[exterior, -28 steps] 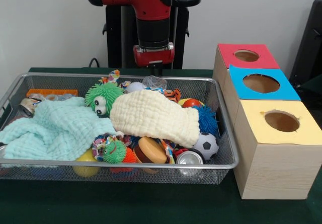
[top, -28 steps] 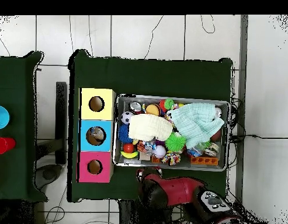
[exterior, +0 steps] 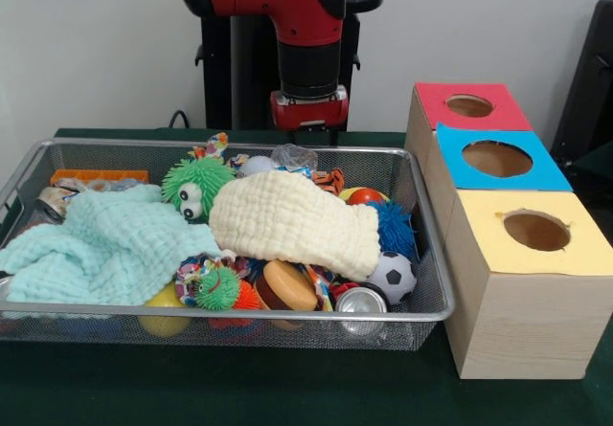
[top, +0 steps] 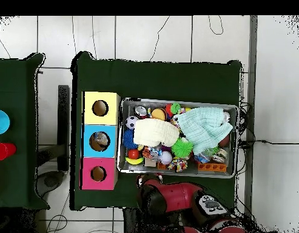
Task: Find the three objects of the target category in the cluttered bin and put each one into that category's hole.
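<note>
One red and black robot arm (exterior: pixel 308 24) is hanging behind the far rim of the wide silver wire-mesh bin (exterior: pixel 57 308), and its gripper (exterior: pixel 316 137) is mostly hiding behind that rim, so whether the fingers are spread or closed cannot be told. Clutter is filling the bin: a pale mint green waffle cloth (exterior: pixel 101 244) is lying over the side away from the boxes, a cream yellow waffle cloth (exterior: pixel 292 220) is draping across the middle, and a green spiky toy with googly eyes (exterior: pixel 194 185) is peeking out between them. Just below the gripper, a crumpled see-through plastic bottle (exterior: pixel 293 156) is showing at the far wall. A small black and white soccer ball (exterior: pixel 393 275) and a silver metal can (exterior: pixel 360 302) are sitting at the near corner closest to the boxes. Beside the bin, the round hole (exterior: pixel 497 158) in the bright blue panel is sitting between the red-panelled box (exterior: pixel 441 120) and the yellow-panelled box (exterior: pixel 565 254).
</note>
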